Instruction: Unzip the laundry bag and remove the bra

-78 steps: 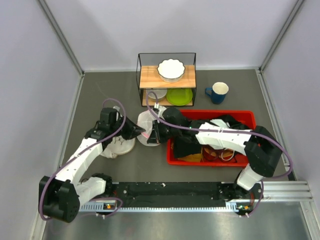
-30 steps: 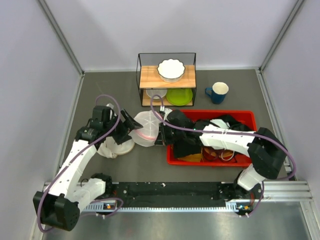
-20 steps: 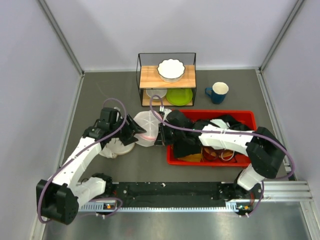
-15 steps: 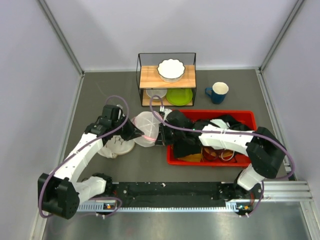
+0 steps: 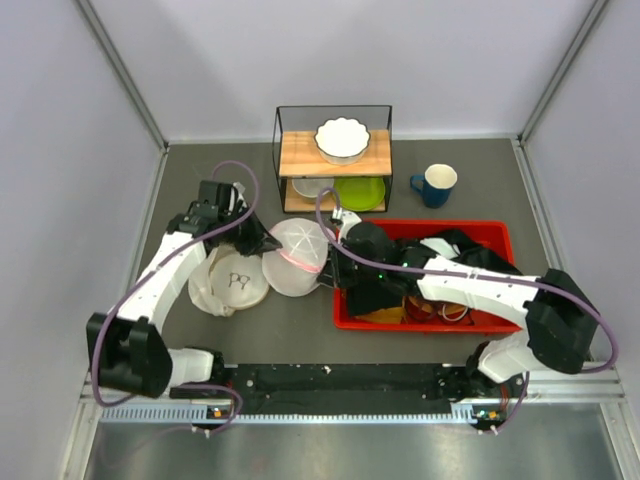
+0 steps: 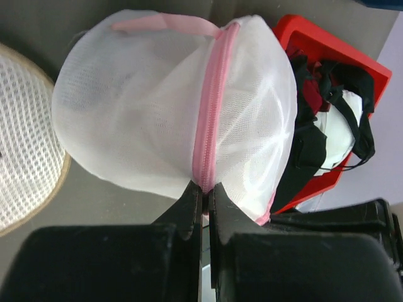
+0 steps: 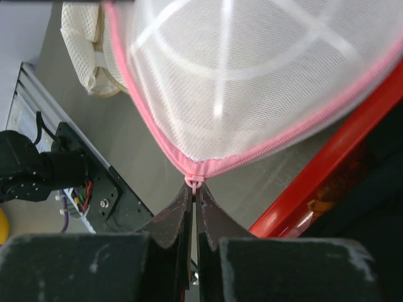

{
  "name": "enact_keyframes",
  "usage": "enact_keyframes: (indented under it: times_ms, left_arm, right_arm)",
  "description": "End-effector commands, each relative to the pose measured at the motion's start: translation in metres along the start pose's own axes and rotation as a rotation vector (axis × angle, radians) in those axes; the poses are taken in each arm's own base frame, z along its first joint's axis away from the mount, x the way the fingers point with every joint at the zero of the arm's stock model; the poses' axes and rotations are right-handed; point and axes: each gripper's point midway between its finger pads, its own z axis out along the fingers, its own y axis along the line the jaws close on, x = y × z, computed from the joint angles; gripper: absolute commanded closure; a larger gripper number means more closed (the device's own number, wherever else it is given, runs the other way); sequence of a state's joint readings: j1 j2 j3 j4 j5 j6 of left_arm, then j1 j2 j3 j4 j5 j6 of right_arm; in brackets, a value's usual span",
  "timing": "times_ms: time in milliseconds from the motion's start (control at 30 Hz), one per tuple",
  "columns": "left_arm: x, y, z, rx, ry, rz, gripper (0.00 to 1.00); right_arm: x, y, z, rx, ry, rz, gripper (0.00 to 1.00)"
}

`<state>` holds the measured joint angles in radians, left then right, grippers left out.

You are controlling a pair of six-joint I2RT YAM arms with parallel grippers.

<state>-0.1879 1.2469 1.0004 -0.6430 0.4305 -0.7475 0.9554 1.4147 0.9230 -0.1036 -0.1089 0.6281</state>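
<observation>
The laundry bag (image 5: 297, 255) hangs between the two claws, just above the worktop (image 5: 290, 335), with the cream padded piece (image 5: 232, 283) on its left and the red bin (image 5: 497, 232) on its right. From above, its ribbed dome faces up and away from the arm bases. In the left wrist view the pink zipper band (image 6: 211, 107) runs straight away from the claw over the bulging mesh and looks zipped along that stretch. What lies inside cannot be made out through the mesh.

The left claw (image 6: 203, 189) is pinched tight on the near end of the band, jaws almost touching. The right claw (image 7: 194, 189) is squeezed narrow on the small pink pull tab (image 7: 194, 182), where the band's two runs meet in a V.

The left arm reaches forward along the left side, its wrist turned right toward the bag. The right arm stretches left and low across the red bin, over dark garments.

Behind the bag stands a wire shelf rack (image 5: 333, 155), and to its right a blue mug (image 5: 436, 185).
</observation>
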Motion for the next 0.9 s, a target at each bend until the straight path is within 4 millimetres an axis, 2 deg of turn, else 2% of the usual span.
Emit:
enact_keyframes:
  times_ms: [0, 33, 100, 133, 167, 200, 267, 333, 400, 433, 500, 533, 600, 700, 867]
  left_arm:
    - [-0.051, -0.009, 0.011, -0.002, -0.089, 0.081, 1.0]
    - [-0.055, -0.011, 0.018, -0.001, -0.07, 0.084, 1.0]
    - [-0.058, -0.012, 0.02, -0.013, -0.058, 0.086, 0.81]
    - [-0.06, -0.019, 0.015, 0.001, -0.069, 0.095, 0.7]
    - [-0.06, -0.022, 0.01, 0.01, -0.081, 0.103, 0.44]
    - [-0.059, -0.026, 0.005, 0.017, -0.089, 0.103, 0.33]
    - [-0.055, -0.031, -0.016, 0.015, -0.135, 0.114, 0.21]
    - [-0.047, -0.034, -0.038, 0.02, -0.182, 0.128, 0.2]
    - [-0.035, -0.024, -0.047, -0.011, -0.186, 0.101, 0.2]
    - [-0.029, -0.025, -0.057, 0.005, -0.203, 0.102, 0.2]
    - [-0.011, -0.013, -0.057, -0.003, -0.176, 0.056, 0.21]
    - [-0.004, -0.014, -0.062, 0.022, -0.182, 0.049, 0.21]
    - [0.013, -0.011, -0.051, 0.077, -0.136, 0.006, 0.22]
    - [0.025, -0.013, -0.038, 0.14, -0.115, -0.034, 0.24]
    - [0.024, -0.02, -0.017, 0.149, -0.096, -0.049, 0.31]
  right_arm:
    - [-0.001, 0.033, 0.005, -0.08, 0.055, -0.03, 1.0]
    - [-0.001, 0.034, 0.01, -0.083, 0.069, -0.027, 1.0]
    - [-0.008, 0.035, 0.015, -0.071, 0.055, -0.009, 1.0]
    - [-0.011, 0.033, 0.018, -0.055, 0.045, -0.006, 1.0]
    - [-0.01, 0.033, 0.021, -0.05, 0.051, 0.001, 1.0]
    - [-0.013, 0.036, 0.022, -0.056, 0.047, 0.005, 1.0]
    - [-0.013, 0.039, 0.024, -0.065, 0.054, 0.019, 1.0]
    - [-0.016, 0.04, 0.025, -0.07, 0.046, 0.019, 1.0]
    - [-0.015, 0.039, 0.026, -0.066, 0.044, 0.022, 1.0]
    - [-0.016, 0.039, 0.027, -0.065, 0.043, 0.024, 1.0]
    - [-0.015, 0.038, 0.028, -0.062, 0.046, 0.023, 1.0]
    - [-0.014, 0.038, 0.027, -0.06, 0.045, 0.024, 1.0]
    - [-0.014, 0.036, 0.028, -0.058, 0.039, 0.032, 1.0]
    - [-0.015, 0.036, 0.029, -0.055, 0.04, 0.027, 1.0]
    - [-0.009, 0.036, 0.033, -0.063, 0.067, 0.029, 1.0]
